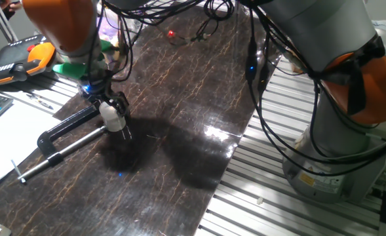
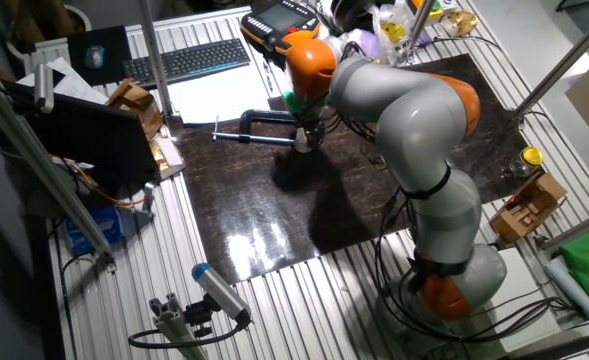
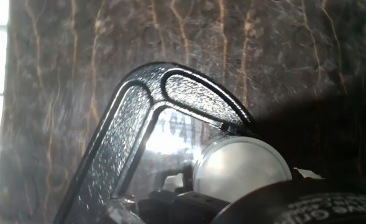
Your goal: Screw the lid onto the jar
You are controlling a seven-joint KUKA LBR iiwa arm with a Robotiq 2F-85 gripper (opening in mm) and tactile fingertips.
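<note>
Hand (image 1: 114, 113) hanging just above dark surface (image 1: 179, 131), tips at whitish jar (image 1: 112, 117) standing on it, grip unclear, beside black clamp (image 1: 61, 131) lying flat, jar's round pale lid (image 3: 242, 168) filling lower hand view against clamp's curved frame.

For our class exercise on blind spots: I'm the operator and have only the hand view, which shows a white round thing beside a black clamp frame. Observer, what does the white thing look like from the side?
Observer: A short whitish jar at the tips of the hand. I cannot tell if it is gripped.
Operator: Where does the clamp end?
Observer: The C-clamp has a silver screw bar ending in a cross handle.
Operator: Any other jar?
Observer: A gold-lidded jar, across the table from the hand.
</note>
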